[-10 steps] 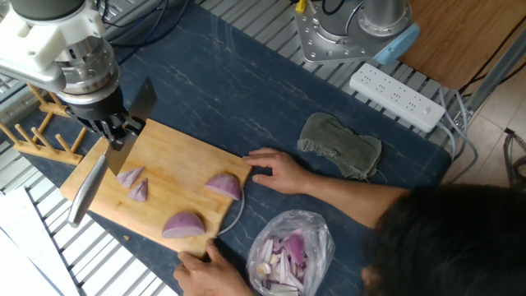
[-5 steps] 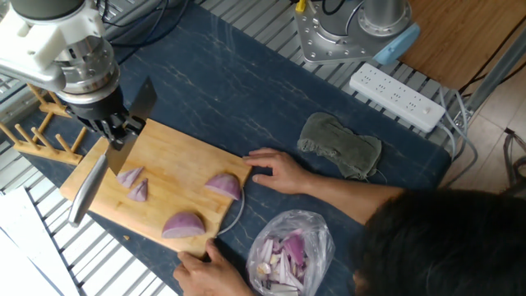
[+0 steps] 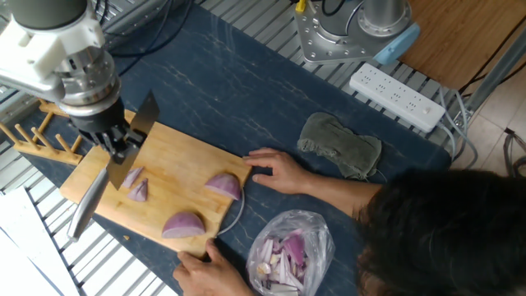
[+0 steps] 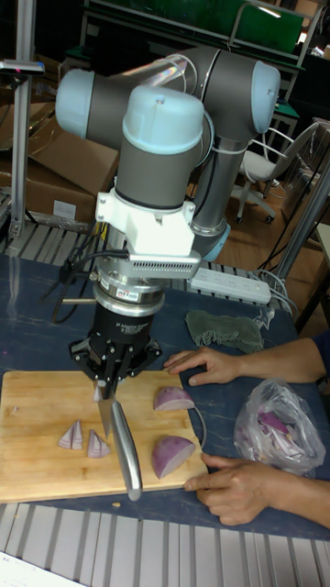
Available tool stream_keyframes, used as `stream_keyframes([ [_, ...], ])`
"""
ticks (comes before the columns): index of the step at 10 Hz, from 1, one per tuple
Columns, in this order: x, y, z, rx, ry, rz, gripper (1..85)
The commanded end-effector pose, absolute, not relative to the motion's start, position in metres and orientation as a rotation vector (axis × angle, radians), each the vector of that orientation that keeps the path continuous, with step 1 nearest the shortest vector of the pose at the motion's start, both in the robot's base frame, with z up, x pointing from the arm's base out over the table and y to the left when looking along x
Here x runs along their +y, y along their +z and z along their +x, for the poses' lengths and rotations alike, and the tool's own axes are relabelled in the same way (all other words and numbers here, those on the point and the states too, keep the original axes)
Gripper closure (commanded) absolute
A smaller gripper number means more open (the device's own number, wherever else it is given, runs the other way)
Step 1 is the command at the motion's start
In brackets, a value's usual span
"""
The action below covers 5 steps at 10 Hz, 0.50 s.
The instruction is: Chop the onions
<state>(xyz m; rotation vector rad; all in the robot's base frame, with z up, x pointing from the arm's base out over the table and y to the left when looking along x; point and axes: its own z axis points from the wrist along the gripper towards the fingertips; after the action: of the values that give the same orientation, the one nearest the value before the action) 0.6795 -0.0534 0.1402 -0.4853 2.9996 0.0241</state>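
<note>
The knife [image 4: 117,438] is clenched in the gripper [image 4: 109,381], handle [image 4: 127,461] pointing toward the near edge of the board [image 3: 177,164] and blade [image 3: 141,117] toward the far side. The blade is hung well above the two small wedges [image 3: 136,182] at the board's left part, as judged from both views.

For a clean cut, the edge is best lowered straight down across those small wedges, kept square to the board, and pressed fully through before being lifted. The board is steadied by two hands: one [image 3: 278,170] at its far right corner, one [image 3: 212,271] at its near edge. The blade should be kept well apart from both.

The onions are peeled red wedges lying on the board: the two small ones side by side under the knife, and two larger ones, one [image 3: 223,186] near the right edge and one [image 3: 183,224] near the front. Glossy purple skin and pale lilac cut faces are shown.
</note>
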Motion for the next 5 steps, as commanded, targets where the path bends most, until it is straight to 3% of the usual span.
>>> stream_keyframes([
  [1,-0.051,0.121,0.698,2.969,0.034,-0.458,84.7],
  [5,-0.048,0.11,0.699,2.984,0.058,-0.398,84.7],
])
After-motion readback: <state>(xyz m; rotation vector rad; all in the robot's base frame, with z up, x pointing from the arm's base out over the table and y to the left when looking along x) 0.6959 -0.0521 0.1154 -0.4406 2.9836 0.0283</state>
